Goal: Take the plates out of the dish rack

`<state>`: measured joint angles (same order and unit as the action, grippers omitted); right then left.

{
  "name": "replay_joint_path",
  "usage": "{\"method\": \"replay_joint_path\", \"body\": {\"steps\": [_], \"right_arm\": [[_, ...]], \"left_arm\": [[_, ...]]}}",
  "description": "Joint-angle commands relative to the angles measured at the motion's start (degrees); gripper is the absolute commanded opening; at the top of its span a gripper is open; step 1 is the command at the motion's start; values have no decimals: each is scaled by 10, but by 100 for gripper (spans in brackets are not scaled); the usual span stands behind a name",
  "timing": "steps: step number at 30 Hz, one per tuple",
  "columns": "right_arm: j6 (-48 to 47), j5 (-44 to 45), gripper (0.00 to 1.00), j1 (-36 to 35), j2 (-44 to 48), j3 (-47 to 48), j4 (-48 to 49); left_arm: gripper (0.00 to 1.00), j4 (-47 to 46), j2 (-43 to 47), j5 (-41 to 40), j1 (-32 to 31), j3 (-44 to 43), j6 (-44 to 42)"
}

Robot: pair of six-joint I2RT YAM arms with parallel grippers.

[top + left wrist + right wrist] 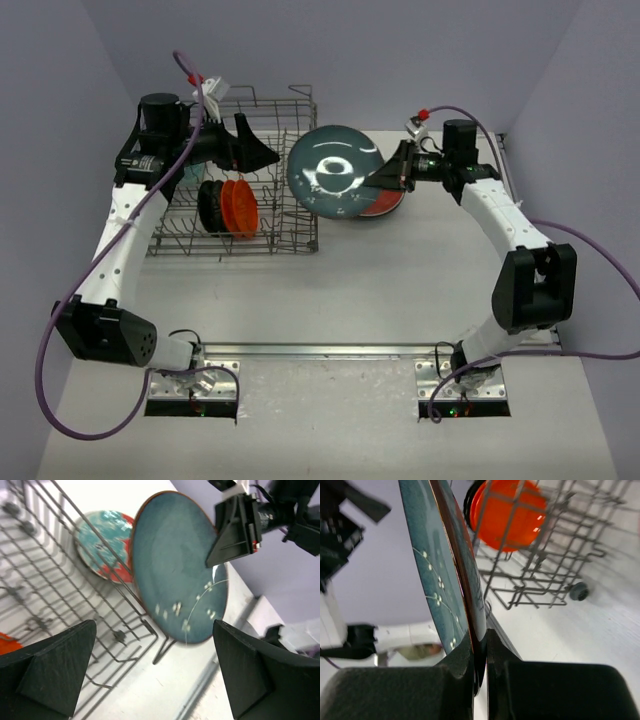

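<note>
Though it is dark teal, the plate [175, 565] bears white flecks.

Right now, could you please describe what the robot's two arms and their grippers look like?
Both the left arm and right arm have white links with bulky black joints. A purple cable runs along each. The fingers are matte black wedges.

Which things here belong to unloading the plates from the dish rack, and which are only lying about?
Job: dish rack; teal plate, clamped in the right fingers; red floral plate on the table; orange plate and black plate in the rack; open left fingers.
Lying about: purple cables; metal rail.
</note>
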<state>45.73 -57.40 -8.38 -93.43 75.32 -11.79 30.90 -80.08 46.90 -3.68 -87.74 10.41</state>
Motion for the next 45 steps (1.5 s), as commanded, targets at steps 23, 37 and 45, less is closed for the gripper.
{"method": "replay_joint_path", "body": {"steps": [23,37,45], "right_arm": [[20,31,0,156,-140,81,-3],[15,63,0,107,-238,132,-22],[15,55,0,106,-269,142,-22]], "left_arm": [[100,-27,50,-329,2,-38,-29],[100,-21,40,-339,3,-28,-25],[100,-30,40,-335,3,-14,-10]]}}
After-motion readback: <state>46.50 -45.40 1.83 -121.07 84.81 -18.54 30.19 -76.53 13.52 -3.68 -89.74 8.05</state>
